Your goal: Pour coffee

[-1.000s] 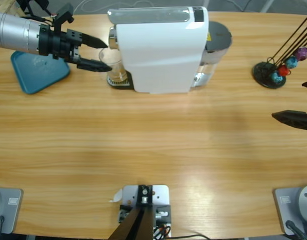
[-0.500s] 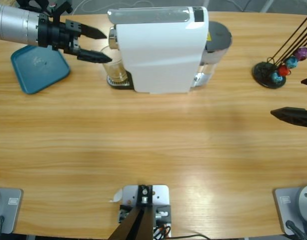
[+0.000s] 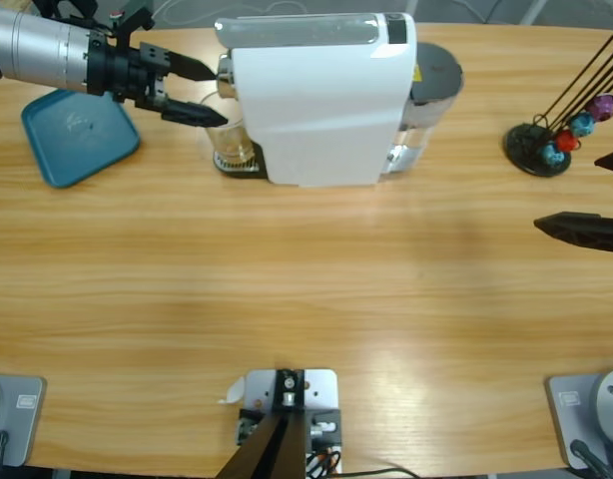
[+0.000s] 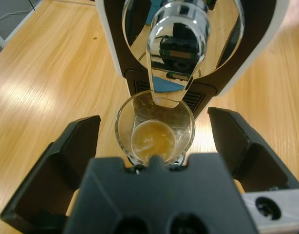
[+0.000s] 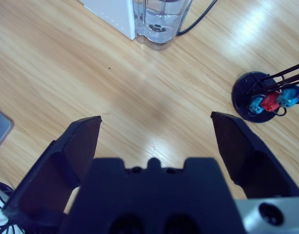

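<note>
Left gripper (image 3: 200,90) hangs at the far left of the surface (image 3: 287,289), jaws spread wide and empty, pointed at the front of the white coffee machine (image 3: 316,100). In the left wrist view, the gripper (image 4: 154,141) has one jaw on either side of a small clear glass (image 4: 155,131), neither touching it. Glass stands upright on the machine's dark drip tray (image 3: 237,167), directly under the chrome spout (image 4: 176,53). Coffee (image 4: 152,140) lies shallow in the bottom of the glass, amber-brown with pale swirls.

Blue tray (image 3: 77,135) sits on the surface just below the left arm, well left of the machine.

Right gripper (image 3: 611,195) comes in from the right edge, jaws also wide apart, holding nothing, over bare wood. Right wrist view shows the machine's clear water tank (image 5: 159,22) and a black cable beside it. Black stand (image 3: 538,148) with coloured capsules (image 3: 576,130) on thin rods sits near the right gripper, at the far right.
</note>
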`<state>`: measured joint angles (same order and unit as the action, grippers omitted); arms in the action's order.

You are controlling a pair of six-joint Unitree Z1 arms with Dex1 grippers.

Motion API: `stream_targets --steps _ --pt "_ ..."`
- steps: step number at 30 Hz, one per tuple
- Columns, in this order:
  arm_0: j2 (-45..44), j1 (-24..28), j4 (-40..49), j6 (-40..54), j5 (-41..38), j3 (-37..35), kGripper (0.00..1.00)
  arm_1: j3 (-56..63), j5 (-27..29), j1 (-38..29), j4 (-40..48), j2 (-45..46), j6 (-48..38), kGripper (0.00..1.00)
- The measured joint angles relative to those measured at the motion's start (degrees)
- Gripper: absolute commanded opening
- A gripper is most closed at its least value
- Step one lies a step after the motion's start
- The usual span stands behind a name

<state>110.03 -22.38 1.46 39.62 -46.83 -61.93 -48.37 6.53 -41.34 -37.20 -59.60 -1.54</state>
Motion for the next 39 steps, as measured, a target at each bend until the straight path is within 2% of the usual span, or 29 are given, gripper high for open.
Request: stream_targets --steps 8,18,39 --pt "0.21 -0.01 0.00 0.00 0.66 -0.15 0.964 0.00 -0.01 0.00 0.00 0.05 0.31 1.000" --pt "0.60 -1.45 0.00 0.00 5.65 -0.60 0.964 0.00 -0.24 0.00 0.00 0.13 0.35 1.000" --pt "0.21 -1.51 0.00 0.00 5.80 -0.61 0.964 0.00 -0.24 0.00 0.00 0.13 0.37 1.000"
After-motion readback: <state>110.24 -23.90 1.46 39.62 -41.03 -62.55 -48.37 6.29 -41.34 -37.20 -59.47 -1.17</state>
